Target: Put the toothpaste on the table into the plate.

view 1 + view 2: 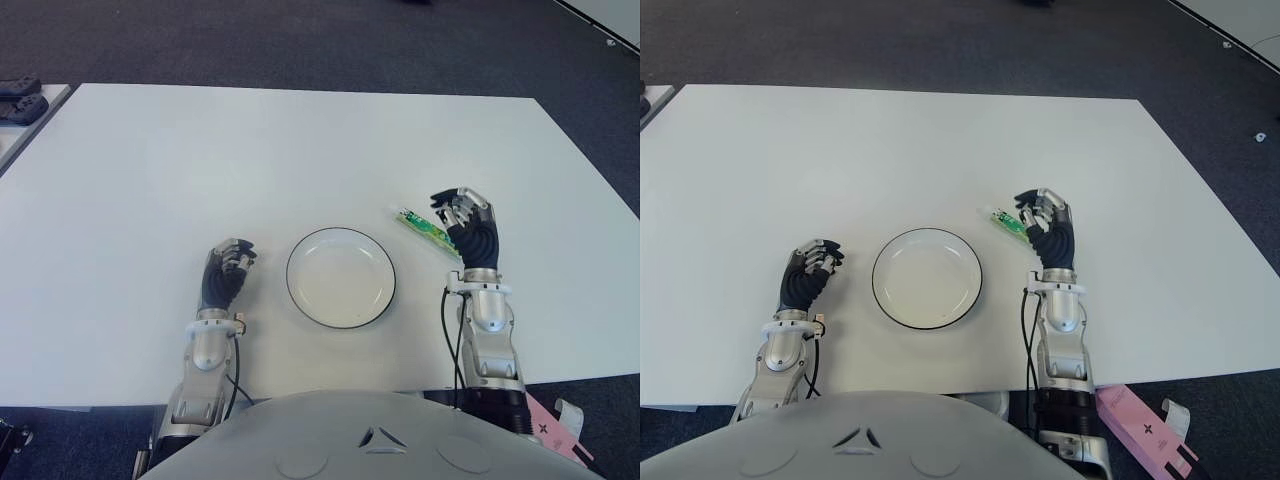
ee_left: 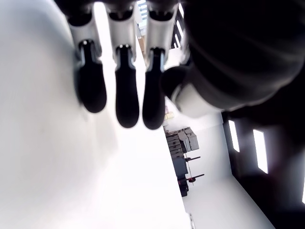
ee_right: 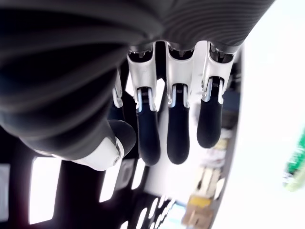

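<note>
Toothpaste (image 1: 424,229) lies on the table (image 1: 300,150), long axis ten-to-four, just at ten o'clock of the empty, loosely curled right hand (image 1: 466,228), nearer than the left hand (image 1: 226,272).

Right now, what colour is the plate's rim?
Dark, nearly black, around the white plate; clearest in the left eye view.

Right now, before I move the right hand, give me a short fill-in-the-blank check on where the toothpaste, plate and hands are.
1. The toothpaste lies on the ____, not in the plate.
2. The hand nearest the toothpaste is the ____ hand.
3. The plate holds ____.
4. The left hand shows on the plate's ____ side.

Missing words: table; right; nothing; left
</note>
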Action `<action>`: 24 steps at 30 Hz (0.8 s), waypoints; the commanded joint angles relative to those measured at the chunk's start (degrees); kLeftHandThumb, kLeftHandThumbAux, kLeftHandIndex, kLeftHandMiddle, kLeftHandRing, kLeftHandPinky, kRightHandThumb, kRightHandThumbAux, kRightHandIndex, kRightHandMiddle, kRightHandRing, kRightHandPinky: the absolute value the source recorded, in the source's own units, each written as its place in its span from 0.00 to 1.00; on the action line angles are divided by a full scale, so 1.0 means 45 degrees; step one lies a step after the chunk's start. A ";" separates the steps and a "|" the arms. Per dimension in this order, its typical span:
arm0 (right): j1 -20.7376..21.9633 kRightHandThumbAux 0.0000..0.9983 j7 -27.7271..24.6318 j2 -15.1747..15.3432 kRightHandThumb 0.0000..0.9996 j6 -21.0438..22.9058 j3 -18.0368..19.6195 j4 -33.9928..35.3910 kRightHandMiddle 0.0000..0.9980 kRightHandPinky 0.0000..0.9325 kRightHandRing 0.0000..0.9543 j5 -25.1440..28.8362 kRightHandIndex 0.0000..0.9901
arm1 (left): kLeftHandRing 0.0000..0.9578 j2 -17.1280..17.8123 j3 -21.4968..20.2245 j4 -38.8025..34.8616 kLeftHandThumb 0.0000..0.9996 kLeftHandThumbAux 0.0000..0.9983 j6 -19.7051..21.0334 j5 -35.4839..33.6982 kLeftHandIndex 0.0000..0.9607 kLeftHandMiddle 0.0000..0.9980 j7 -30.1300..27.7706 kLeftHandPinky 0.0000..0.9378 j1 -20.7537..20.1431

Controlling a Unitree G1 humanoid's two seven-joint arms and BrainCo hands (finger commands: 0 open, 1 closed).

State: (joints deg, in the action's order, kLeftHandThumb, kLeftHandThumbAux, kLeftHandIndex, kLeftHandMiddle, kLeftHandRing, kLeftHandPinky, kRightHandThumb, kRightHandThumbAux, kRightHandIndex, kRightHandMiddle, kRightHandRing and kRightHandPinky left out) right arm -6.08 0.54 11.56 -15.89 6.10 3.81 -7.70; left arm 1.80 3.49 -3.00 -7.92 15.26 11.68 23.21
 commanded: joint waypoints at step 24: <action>0.4595 0.13 -0.0149 0.3568 0.55 0.0925 -0.1903 -0.4901 0.00 0.00 0.00 -0.4657 0.00 | 0.54 -0.0031 -0.0082 0.0010 0.70 0.72 0.0258 0.0147 0.44 0.51 0.0077 0.55 0.0250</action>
State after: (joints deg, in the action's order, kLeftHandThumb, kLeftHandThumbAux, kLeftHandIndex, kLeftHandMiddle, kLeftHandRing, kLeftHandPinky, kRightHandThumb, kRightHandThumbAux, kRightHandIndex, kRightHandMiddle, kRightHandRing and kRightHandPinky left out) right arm 12.26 0.16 26.69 -13.08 -0.28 -12.81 -26.77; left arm 1.77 3.13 -3.26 -7.96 15.44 11.69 23.65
